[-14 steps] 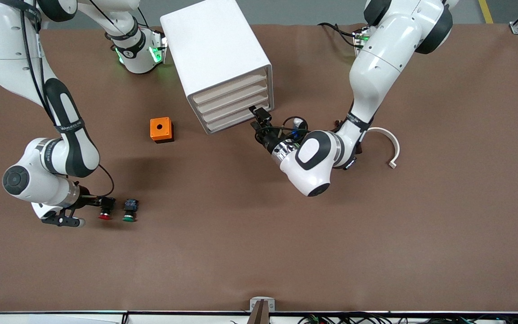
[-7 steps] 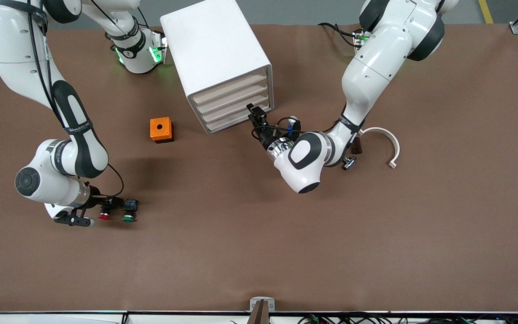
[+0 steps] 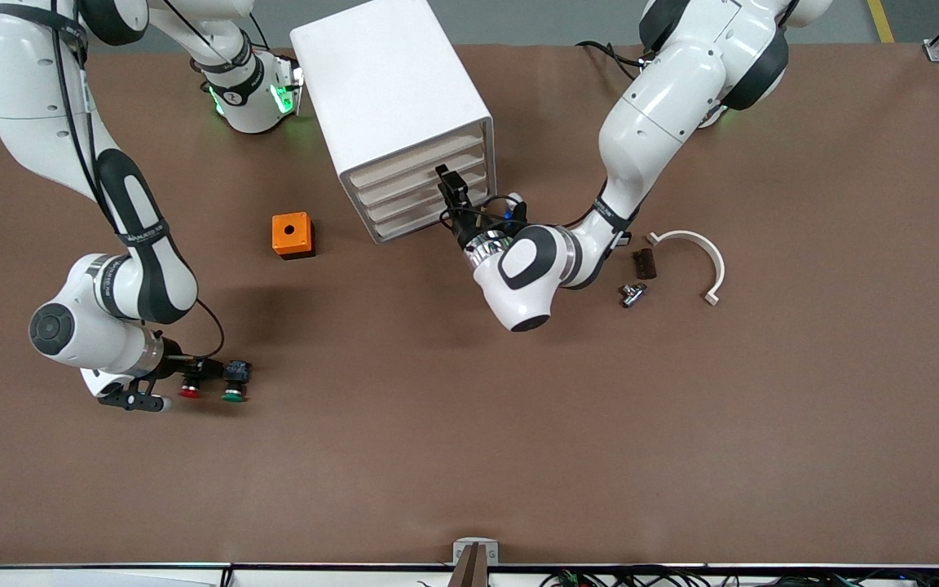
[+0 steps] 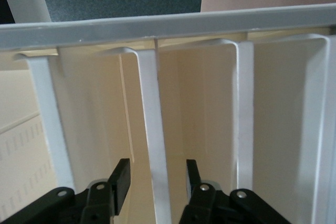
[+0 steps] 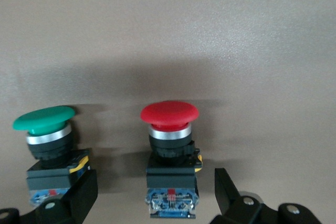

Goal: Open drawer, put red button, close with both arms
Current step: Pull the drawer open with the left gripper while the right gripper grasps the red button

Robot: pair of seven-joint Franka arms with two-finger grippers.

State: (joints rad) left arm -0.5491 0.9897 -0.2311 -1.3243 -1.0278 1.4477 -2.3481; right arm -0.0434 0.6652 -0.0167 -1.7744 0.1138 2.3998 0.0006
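Two white jointed arms work at once over the brown table (image 3: 518, 456).

- **Left arm.** It reaches from its base at the upper edge of the front view to the front of the tall white box cabinet (image 3: 388, 81) at upper centre, which holds four stacked cream-fronted drawers.
- **Left gripper.** The left gripper (image 3: 448, 186) is level with the upper drawers, and its black fingers (image 4: 122, 178) stand narrowly apart. In the left wrist view they straddle the pale lip of the drawer (image 4: 157, 145), with a slim gap showing on each side. Which of the four it is cannot be told.
- **Right arm.** It bends down toward the lower part of the front view, at its own end of the table.
- **Right gripper.** The right gripper (image 3: 194, 375) is spread wide and low over the table. One finger (image 5: 79, 195) is on each side of the small red mushroom-capped push-button with black body and blue rear block (image 5: 169, 150). Neither finger visibly touches the red button, which rests on the table.
- **Green button.** The matching green-capped push-button (image 3: 233, 393) lies just beside the red one (one finger stands between the two).
- **Orange box.** A small orange box with a round hole (image 3: 292, 235) sits near the cabinet, toward the right arm's end.
- **Loose parts.** Toward the left arm's end lie a white curved plastic band (image 3: 702, 253), a small dark brown block (image 3: 643, 262) and a small metal fitting (image 3: 631, 292).
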